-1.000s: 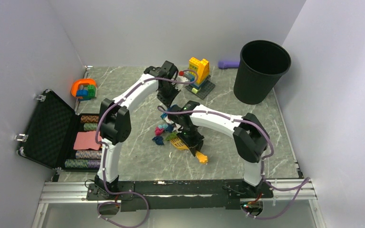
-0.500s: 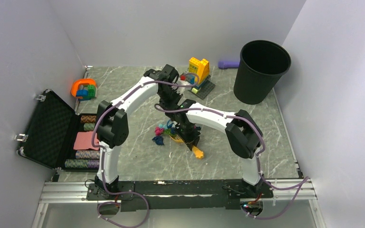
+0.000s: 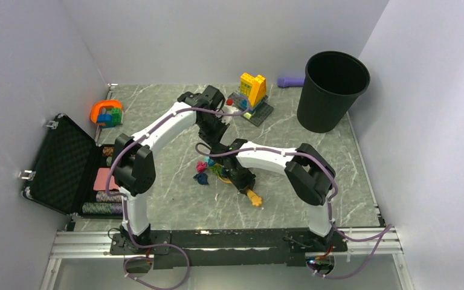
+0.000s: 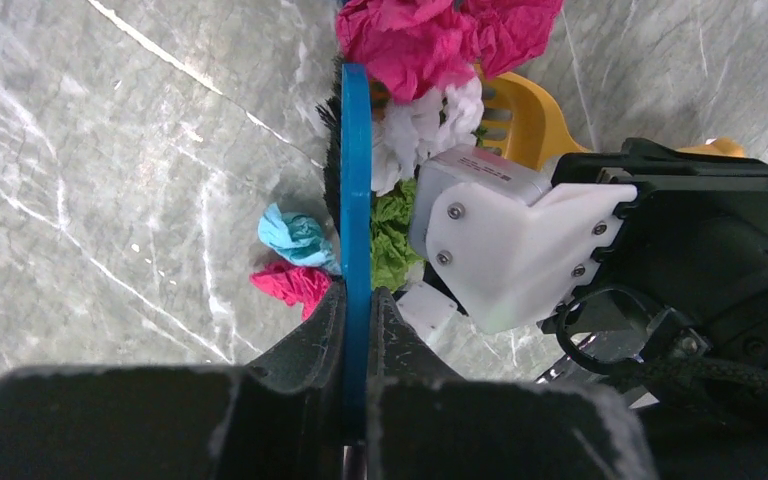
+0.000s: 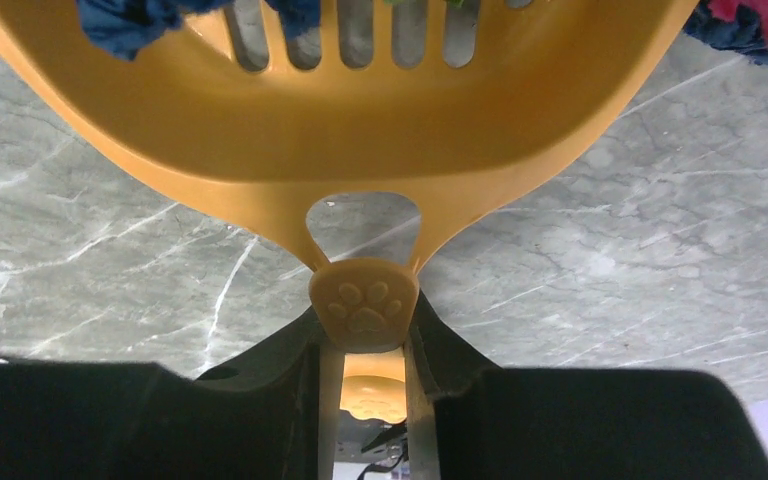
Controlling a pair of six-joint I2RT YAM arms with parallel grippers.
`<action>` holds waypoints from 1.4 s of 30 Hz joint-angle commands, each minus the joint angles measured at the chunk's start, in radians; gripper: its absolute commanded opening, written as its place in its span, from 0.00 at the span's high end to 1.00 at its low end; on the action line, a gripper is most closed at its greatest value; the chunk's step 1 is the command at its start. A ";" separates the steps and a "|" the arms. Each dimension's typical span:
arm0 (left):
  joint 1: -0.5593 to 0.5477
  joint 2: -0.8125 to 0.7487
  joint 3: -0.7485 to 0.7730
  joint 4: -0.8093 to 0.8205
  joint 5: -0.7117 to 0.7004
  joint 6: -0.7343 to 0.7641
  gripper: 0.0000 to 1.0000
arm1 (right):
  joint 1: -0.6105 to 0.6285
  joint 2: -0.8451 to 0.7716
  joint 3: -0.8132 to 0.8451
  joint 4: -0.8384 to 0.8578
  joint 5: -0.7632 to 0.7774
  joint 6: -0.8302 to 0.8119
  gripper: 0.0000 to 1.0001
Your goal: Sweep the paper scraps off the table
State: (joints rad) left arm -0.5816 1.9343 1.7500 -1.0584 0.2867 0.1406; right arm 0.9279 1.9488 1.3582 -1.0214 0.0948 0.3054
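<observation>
On the dark marble table (image 3: 169, 199), the paper scraps (image 3: 203, 169) lie in a small pile at the mouth of a yellow scoop (image 3: 252, 197). My left gripper (image 4: 357, 295) is shut on a small blue hand brush (image 4: 356, 180), held upright. Magenta (image 4: 410, 40), white (image 4: 430, 120) and green (image 4: 392, 230) scraps sit on the scoop side of the brush. Teal (image 4: 295, 235) and magenta (image 4: 290, 283) ones lie on the other side. My right gripper (image 5: 363, 320) is shut on the scoop's paw-print handle (image 5: 363, 300). A dark blue scrap (image 5: 120, 20) shows inside the scoop (image 5: 360, 120).
A black bin (image 3: 332, 90) stands at the back right, with a yellow-blue brick build (image 3: 252, 90) to its left. An open black case (image 3: 60, 163) lies at the left edge, beside an orange toy (image 3: 106, 113). The two arms cross close together over the pile.
Both arms have swung a little to the left. The brush has drawn in against the scoop's mouth. The scoop's handle end has stayed almost where it was.
</observation>
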 commanded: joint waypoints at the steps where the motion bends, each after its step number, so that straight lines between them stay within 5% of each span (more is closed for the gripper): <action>1: -0.018 -0.073 0.013 -0.082 0.007 -0.071 1.00 | 0.030 -0.064 -0.022 0.136 0.142 0.048 1.00; 9: 0.066 -0.178 0.016 -0.035 -0.043 -0.194 0.97 | 0.058 -0.146 -0.065 0.166 0.141 0.066 1.00; 20: 0.213 -0.413 -0.170 0.146 -0.033 -0.313 0.91 | 0.064 -0.284 -0.048 0.073 0.133 0.062 1.00; 33: 0.273 -0.536 -0.330 0.219 0.031 -0.310 0.97 | 0.057 -0.341 0.048 -0.052 0.141 0.062 1.00; 42: 0.273 -0.547 -0.384 0.209 0.015 -0.277 1.00 | -0.150 -0.352 0.200 -0.160 0.063 0.028 1.00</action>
State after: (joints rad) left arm -0.3099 1.4246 1.3827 -0.8776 0.2871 -0.1581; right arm 0.8787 1.6474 1.4773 -1.0958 0.1696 0.3550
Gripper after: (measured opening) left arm 0.089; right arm 0.277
